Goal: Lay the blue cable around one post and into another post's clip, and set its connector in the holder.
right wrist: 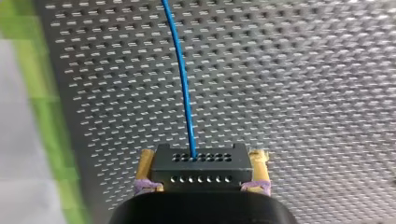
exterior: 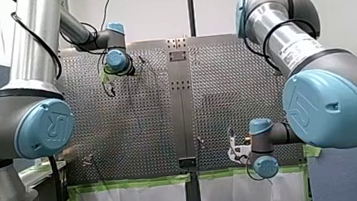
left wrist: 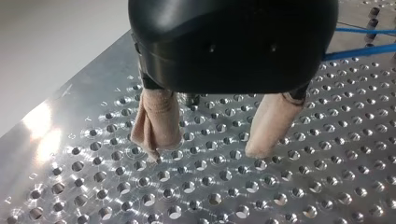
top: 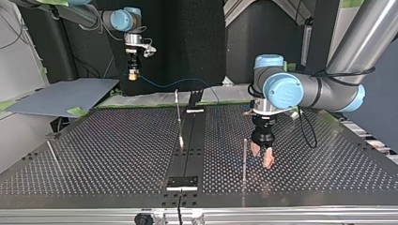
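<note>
In the right wrist view my right gripper (right wrist: 201,161) is shut on a black connector (right wrist: 201,170), yellow pads on both its sides. The blue cable (right wrist: 182,84) runs out of the connector over the perforated table. The top view shows that gripper (top: 133,72) held high at the far left, with the cable (top: 164,86) sagging from it toward the middle post (top: 179,117). My left gripper (top: 262,157) hangs open just beside a thin post (top: 244,159). Its beige pads (left wrist: 156,121) hover over the holes with nothing between them. A black holder (top: 182,183) sits at the near middle.
A third thin post (top: 52,152) leans at the top view's left. A grey board (top: 61,96) lies off the table's far left corner. A dark centre strip (top: 192,140) divides the two perforated plates. Green tape (exterior: 125,185) lines the table's edge in the front view.
</note>
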